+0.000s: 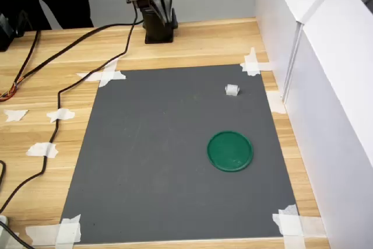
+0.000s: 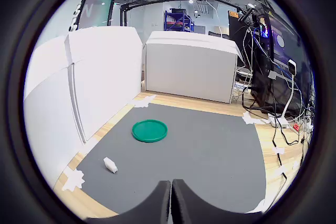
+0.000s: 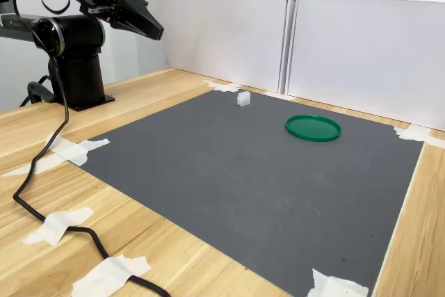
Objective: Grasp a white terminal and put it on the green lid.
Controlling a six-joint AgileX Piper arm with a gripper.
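Observation:
The white terminal (image 1: 232,90) (image 3: 243,98) is a tiny white block lying on the grey mat near its far corner by the white wall; the wrist view shows the terminal (image 2: 110,165) too. The green lid (image 1: 230,151) (image 2: 149,130) (image 3: 313,128), a flat round disc, rests on the mat a short way from the terminal, with nothing on it. My gripper (image 1: 163,10) (image 2: 171,200) (image 3: 157,33) is folded in close to the arm's base, off the mat and far from both. Its fingers are pressed together, shut and empty.
The grey mat (image 1: 163,173) is taped at its corners to a wooden table. White panels (image 1: 326,86) wall one side of the mat. A black cable (image 1: 64,91) runs over the table along the first exterior view's left. The arm's base (image 3: 76,74) stands past the mat.

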